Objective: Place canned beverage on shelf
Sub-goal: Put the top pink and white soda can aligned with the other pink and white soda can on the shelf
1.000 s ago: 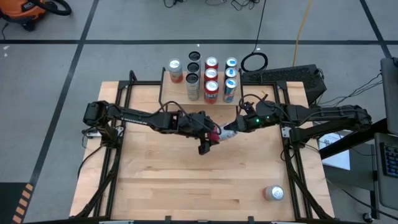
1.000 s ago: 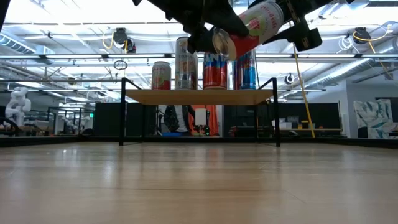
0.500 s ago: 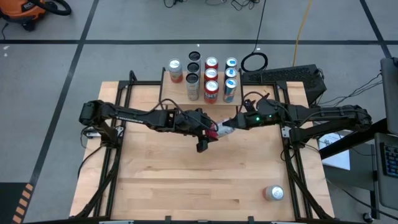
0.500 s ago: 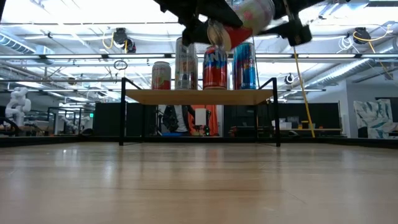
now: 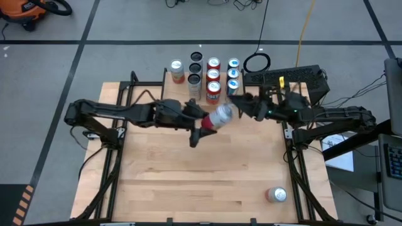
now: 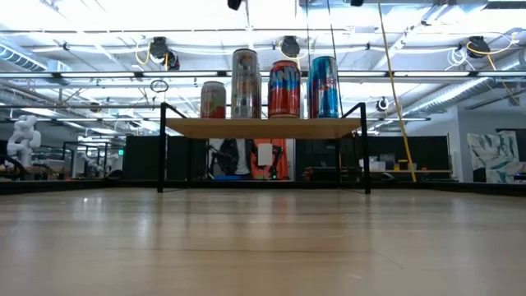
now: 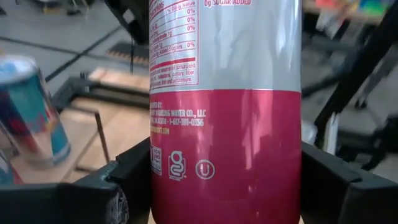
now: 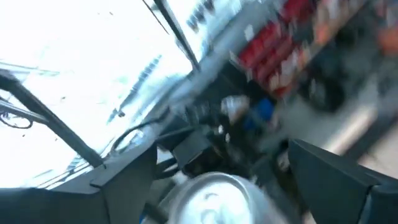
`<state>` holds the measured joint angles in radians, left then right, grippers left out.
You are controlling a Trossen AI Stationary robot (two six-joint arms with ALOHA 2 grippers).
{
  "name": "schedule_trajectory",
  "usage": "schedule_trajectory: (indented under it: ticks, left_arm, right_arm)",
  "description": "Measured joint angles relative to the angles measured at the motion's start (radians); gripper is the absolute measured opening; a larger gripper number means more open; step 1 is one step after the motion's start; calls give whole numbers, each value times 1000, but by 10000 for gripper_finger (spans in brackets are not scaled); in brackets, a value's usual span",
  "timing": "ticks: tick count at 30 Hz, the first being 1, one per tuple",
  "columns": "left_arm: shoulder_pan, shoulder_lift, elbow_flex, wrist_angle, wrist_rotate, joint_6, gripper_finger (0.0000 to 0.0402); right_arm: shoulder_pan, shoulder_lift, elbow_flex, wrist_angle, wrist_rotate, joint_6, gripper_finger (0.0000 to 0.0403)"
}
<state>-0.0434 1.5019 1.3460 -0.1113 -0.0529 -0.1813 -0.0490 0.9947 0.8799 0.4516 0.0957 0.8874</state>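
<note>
A canned beverage [image 5: 220, 115], silver on top and red below, hangs high above the table's middle, in front of the shelf. My left gripper [image 5: 209, 121] is shut on it. My right gripper [image 5: 240, 102] stands open just to the can's right, apart from it; its wrist view shows the can's silver top [image 8: 208, 196] between the spread fingers. The shelf [image 6: 263, 127], a light board on black legs, stands at the table's far edge with several cans [image 5: 212, 78] on it. Both grippers are above the low view's frame. My left gripper pinches the can's red lower part [image 7: 163, 180] between its two fingers [image 7: 127, 177], one on either side. The fingers come nearly level from the table's left and lie across the can. The can is lifted clear, tipped well over, its silver top leaning toward the right.
One more can [image 5: 277, 194] stands alone near the table's near right corner. A keyboard [image 5: 289, 76] lies beyond the table's far right corner. The wooden tabletop [image 5: 188, 176] in front of the shelf is bare wood.
Both grippers have risen out of the low view. My right gripper has come off the can, tipped upward and moved toward the shelf. My left gripper keeps the can, which still lies slanted and has moved up and slightly toward the shelf.
</note>
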Motion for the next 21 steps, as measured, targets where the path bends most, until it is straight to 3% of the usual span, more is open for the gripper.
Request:
schedule_trajectory:
  ticks: [5,8,15,21]
  left_arm:
    - [12,-51,0,106,-2,-68,283]
    - [26,-71,1,183,-7,-115,283]
    - [48,-74,1,379,-17,-206,282]
    - [46,-74,2,421,-7,-206,282]
  right_arm:
    - [0,0,0,173,63,-210,341]
    - [0,6,19,182,64,-320,345]
    - [-3,72,240,-121,43,-478,385]
    - [-22,168,454,-361,-19,-509,398]
